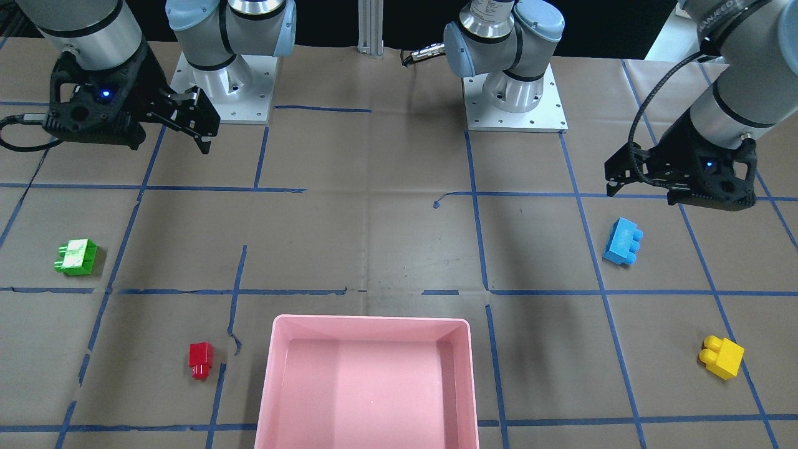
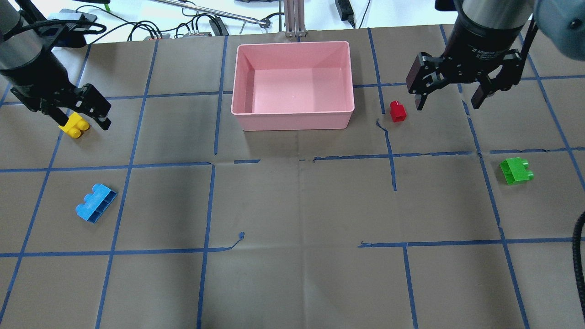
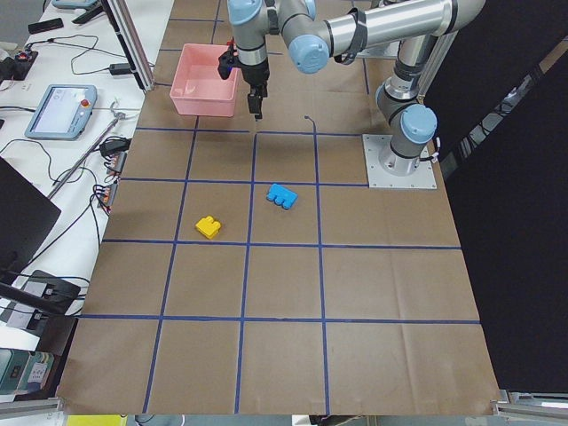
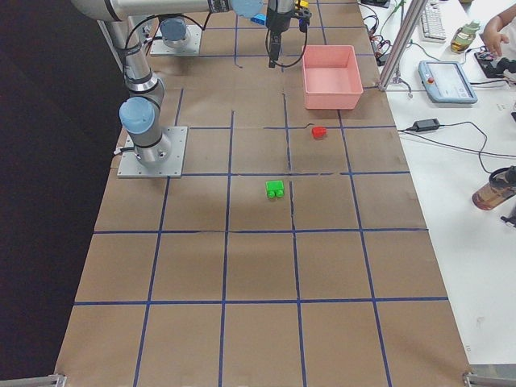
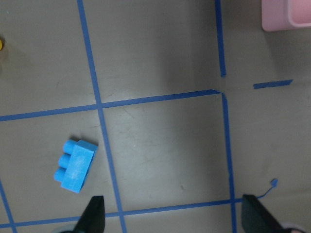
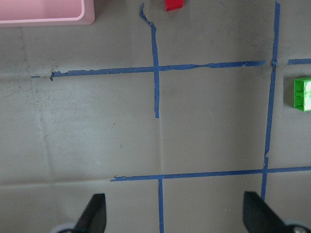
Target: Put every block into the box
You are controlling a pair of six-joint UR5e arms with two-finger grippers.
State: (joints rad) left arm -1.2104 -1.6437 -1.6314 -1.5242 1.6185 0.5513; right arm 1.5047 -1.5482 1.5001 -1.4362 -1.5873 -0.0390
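The pink box stands at the far middle of the table, with no brick in it. The red brick lies right of it and the green brick further right and nearer. The yellow brick lies at the far left and the blue brick nearer. My left gripper hangs open and empty, raised above the table; in the left wrist view the blue brick lies below it. My right gripper hangs open and empty, raised, with the red brick and the green brick at the edges of its view.
Brown paper with a blue tape grid covers the table. The two arm bases stand on the robot's side. Cables and a teach pendant lie on the bench beyond the box's side.
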